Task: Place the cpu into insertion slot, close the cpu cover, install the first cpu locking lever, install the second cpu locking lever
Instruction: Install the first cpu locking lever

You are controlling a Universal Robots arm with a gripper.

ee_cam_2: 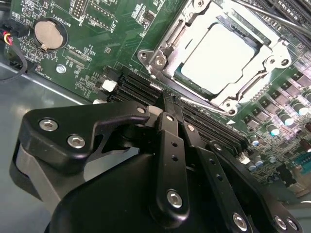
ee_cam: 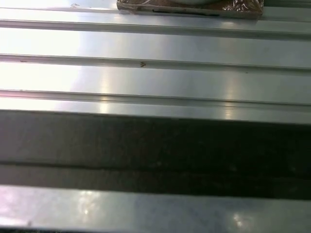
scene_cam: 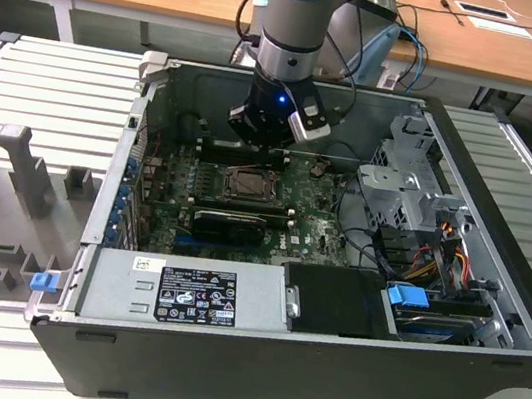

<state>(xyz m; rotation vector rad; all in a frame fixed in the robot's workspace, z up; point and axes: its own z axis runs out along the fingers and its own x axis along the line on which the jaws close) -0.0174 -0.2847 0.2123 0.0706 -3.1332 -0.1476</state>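
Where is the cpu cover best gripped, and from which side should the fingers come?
Probably at the small tab that sticks out of its outer rim, with the fingers coming from above. In the second wrist view the cpu cover lies flat as a thin frame around the cpu, whose face fills the cut-out centre, so only the rim offers metal to pinch. I cannot tell which edge is hinged.

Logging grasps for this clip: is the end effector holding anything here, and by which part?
Nothing is held. The end effector is shut and empty; the cpu sits in the slot under the cover.

glossy metal cpu (ee_cam_2: 219, 57), matt black plastic claw (ee_cam_2: 176, 108).
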